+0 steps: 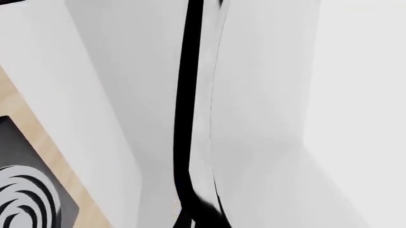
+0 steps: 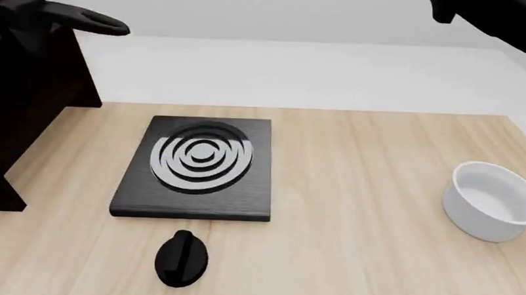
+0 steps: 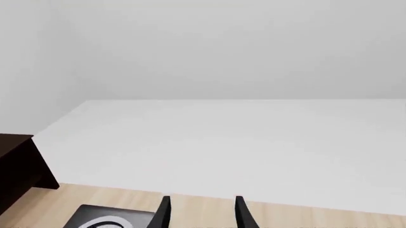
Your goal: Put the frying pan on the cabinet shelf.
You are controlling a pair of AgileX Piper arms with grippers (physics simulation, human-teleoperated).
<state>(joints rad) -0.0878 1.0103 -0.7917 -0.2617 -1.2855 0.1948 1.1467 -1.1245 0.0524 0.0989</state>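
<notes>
I see the pan (image 2: 92, 20) up by the cabinet (image 2: 28, 113), my right gripper (image 3: 199, 213) released, and I cannot tell the left's state.

Right gripper (image 3: 200, 213) fingertips parted, nothing between. Beyond them wooden table (image 3: 304, 219); stove plate (image 3: 104, 217) beside one fingertip; dark cabinet (image 3: 19, 166) farther off.

Black stove plate (image 2: 194, 178), silver rings; white bowl (image 2: 493, 201).
</notes>
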